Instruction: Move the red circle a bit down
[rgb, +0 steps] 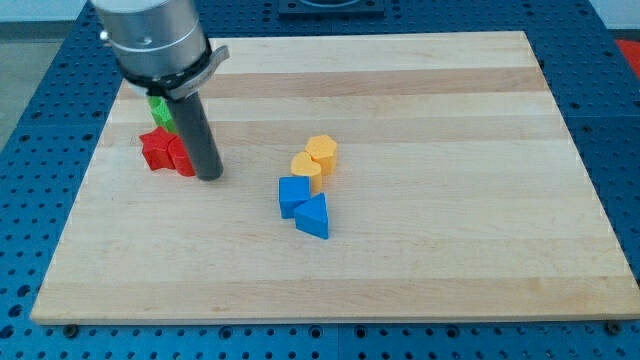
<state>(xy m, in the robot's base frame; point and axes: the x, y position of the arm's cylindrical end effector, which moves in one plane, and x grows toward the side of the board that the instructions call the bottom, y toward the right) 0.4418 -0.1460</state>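
Observation:
My tip rests on the board at the view's left, touching or just right of a red block that the rod partly hides; its shape cannot be made out, it may be the red circle. A red star-shaped block lies just left of it. A green block sits above the red ones, partly hidden by the arm.
Near the board's middle lie a yellow hexagon block, a yellow block below it, a blue block and a blue triangle block. The wooden board lies on a blue perforated table.

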